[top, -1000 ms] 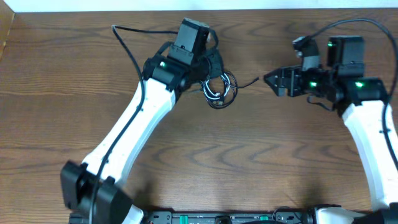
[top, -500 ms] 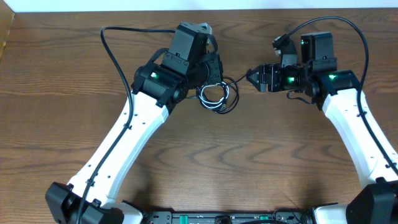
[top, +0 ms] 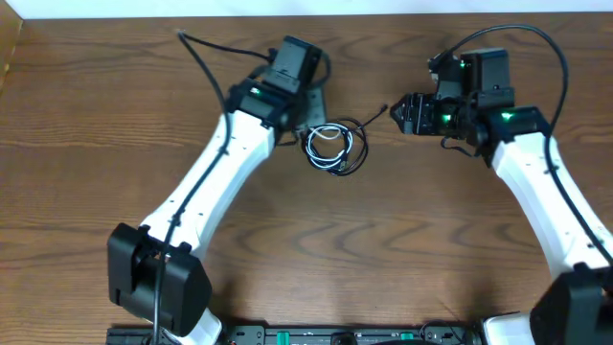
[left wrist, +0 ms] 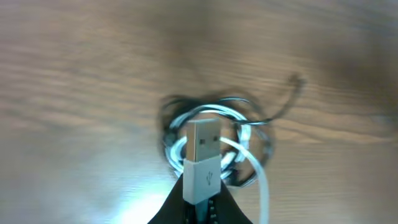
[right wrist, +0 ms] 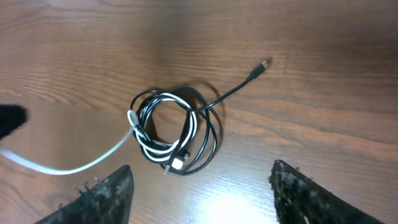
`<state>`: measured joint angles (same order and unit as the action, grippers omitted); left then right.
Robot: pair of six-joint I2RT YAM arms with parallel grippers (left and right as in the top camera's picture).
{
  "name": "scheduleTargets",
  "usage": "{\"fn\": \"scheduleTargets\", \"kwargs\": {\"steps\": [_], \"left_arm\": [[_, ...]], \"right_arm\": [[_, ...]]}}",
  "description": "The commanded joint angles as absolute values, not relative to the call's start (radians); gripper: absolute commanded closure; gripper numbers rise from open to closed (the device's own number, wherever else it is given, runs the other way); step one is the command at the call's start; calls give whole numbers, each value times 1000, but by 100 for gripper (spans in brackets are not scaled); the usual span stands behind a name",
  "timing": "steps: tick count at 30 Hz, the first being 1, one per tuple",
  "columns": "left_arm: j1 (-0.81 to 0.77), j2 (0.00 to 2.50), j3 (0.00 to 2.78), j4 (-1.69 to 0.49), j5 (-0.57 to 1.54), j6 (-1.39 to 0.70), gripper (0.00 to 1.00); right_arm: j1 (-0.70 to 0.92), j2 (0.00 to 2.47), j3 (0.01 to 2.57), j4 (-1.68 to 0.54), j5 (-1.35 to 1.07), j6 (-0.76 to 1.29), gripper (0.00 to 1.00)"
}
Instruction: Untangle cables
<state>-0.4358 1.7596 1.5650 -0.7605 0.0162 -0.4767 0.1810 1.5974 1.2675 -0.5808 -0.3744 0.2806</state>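
The cables lie as one small tangled coil [top: 332, 147] on the wood table, a white cord and a black cord looped together. My left gripper [top: 311, 117] is at the coil's upper left, shut on the white cord's USB plug [left wrist: 203, 155], with the coil [left wrist: 249, 134] just beyond it. The white cord [right wrist: 62, 167] runs from the coil [right wrist: 174, 130] off to the left. The black cord's loose plug end [right wrist: 264, 64] points away from the coil toward my right gripper [top: 400, 111]. My right gripper [right wrist: 202, 199] is open and empty, above the table, apart from the coil.
A thick black robot cable [top: 206, 57] arcs over the table at the back left. The table's far edge [top: 306, 13] runs along the top. Bare wood [top: 335, 249] lies in front of the coil.
My right gripper has come left toward the black cord's loose end. My left arm has shifted its elbow while its wrist stays by the coil. The coil has barely moved.
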Motion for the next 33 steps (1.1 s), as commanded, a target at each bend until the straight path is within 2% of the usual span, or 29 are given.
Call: {"fn": "scheduleTargets", "kwargs": {"steps": [1,6,7,9,13,18,23,30,33], "left_arm": [[-355,1739,1565,-837,-20,-464,92],[-249,1739,1565,-979,-20,-463,92],[-237,1739,1565,-991,-20,-460,90],[-211,1739,1565,-1009,-19,-421,76],[-197,1739,1565,-1012,-19,-329,54],[-197,1739,1565,-1011,-4,-318,54],[-199,1739,1565,-993,150,-307,54],[-232,1739,1565,-957,229,-307,54],[-245,1739,1565,-955,229,-307,54]], "right_arm": [[226,1682,1264,-555,-365,350,37],[255,1794,1264,-526,-373,425,50],[260,1812,1264,-521,-374,440,51],[276,1858,1264,-505,-377,477,55],[318,1953,1264,-455,-395,501,58],[341,2004,1264,-414,-395,527,63],[360,2028,1264,-355,-394,527,74],[373,2032,1264,-334,-357,521,99],[367,2021,1264,-329,-403,438,99]]}}
